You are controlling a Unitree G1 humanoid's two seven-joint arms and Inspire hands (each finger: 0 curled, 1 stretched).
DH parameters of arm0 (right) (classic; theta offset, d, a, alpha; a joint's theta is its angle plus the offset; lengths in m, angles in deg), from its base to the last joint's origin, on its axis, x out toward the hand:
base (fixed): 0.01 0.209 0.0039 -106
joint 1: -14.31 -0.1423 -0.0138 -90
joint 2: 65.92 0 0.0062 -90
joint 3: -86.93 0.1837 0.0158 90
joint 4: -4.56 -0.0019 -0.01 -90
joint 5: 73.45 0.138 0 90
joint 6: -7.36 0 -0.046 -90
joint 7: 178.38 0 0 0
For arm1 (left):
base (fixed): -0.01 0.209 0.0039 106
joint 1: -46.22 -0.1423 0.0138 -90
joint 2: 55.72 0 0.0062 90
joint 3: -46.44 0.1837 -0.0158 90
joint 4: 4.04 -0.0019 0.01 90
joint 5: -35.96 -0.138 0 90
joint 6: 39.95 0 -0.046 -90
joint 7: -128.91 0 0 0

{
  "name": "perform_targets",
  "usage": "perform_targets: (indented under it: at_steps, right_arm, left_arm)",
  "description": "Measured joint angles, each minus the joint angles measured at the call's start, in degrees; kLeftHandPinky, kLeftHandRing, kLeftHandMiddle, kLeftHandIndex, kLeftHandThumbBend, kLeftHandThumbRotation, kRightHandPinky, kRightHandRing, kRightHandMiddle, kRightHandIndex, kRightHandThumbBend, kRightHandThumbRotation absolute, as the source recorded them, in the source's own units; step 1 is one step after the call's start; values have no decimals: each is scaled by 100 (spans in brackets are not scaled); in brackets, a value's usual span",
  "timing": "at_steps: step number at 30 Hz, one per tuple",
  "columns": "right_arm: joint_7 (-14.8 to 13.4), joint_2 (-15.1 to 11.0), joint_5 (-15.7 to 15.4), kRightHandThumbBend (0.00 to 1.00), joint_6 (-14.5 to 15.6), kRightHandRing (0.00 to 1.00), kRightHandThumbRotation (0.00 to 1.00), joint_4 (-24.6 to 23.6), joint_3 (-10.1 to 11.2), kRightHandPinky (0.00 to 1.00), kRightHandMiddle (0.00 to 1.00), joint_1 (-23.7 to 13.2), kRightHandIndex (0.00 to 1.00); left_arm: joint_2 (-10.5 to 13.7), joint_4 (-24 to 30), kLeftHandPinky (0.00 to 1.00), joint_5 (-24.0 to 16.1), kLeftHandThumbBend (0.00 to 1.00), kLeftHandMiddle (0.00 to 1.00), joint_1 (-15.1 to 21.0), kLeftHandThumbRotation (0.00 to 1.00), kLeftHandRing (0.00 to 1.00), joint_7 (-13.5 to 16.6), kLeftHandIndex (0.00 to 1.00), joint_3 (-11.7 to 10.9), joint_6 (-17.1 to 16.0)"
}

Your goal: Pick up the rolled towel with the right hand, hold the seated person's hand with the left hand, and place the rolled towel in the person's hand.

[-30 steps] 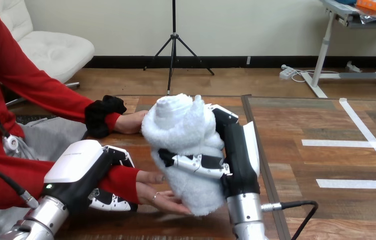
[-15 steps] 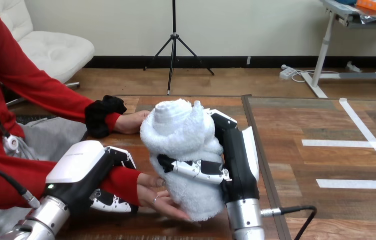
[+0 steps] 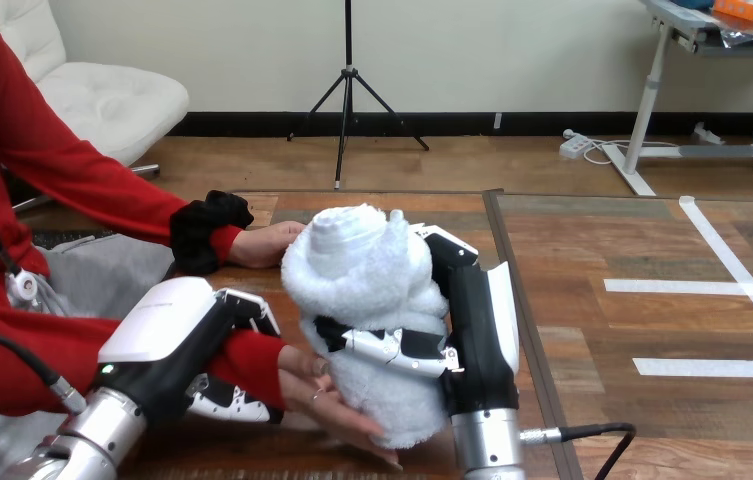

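the right hand (image 3: 469, 322) has its fingers (image 3: 392, 346) curled round the middle of the rolled towel (image 3: 364, 268) and holds it upright, clear of the bench (image 3: 242, 283). the towel's lower end rests on or just over the person's near hand (image 3: 340, 408), which lies palm up low in the view; whether it truly touches the palm is hard to tell. the left hand (image 3: 180, 338) is closed round that arm's red-sleeved wrist, fingers above and thumb below. the person's far hand (image 3: 264, 243) lies on the bench behind the towel, apart from it.

risks from here, as i judge them:
- the towel is tall and top-heavy over a flat open palm. if the right hand lets go before the person's fingers close, the roll could tip toward the bench or fall off the palm's edge.
- the loose outer fold near the top could catch on the right hand's fingers as they open and drag the roll back out.
- the towel is soft, so a firm squeeze hides how much weight the palm carries. a release made too high would drop it.
- a tighter or shifting hold on the wrist could tilt the palm and spill the towel.
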Motion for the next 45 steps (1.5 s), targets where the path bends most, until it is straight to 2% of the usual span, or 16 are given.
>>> perform_targets:
  at_steps: [7,15,23,45]
  right_arm:
    - [-243,3,-154,60,-85,21,0,55,-82,15,27,-19,25]
    - [-408,6,-160,60,-132,20,0,97,-148,15,26,-33,25]
    - [-503,7,-162,59,-184,20,0,102,-183,14,25,-40,25]
    - [-690,10,-164,58,-200,19,0,103,-221,14,25,-51,25]
  left_arm:
    - [-23,123,28,50,79,42,0,5,35,-40,46,-23,0]
    - [-29,227,30,104,81,43,-1,4,36,-130,46,-59,6]
    - [-31,369,31,117,81,43,-2,1,37,-255,47,-91,34]
    - [-35,592,36,118,82,44,-9,0,39,-438,49,-118,53]
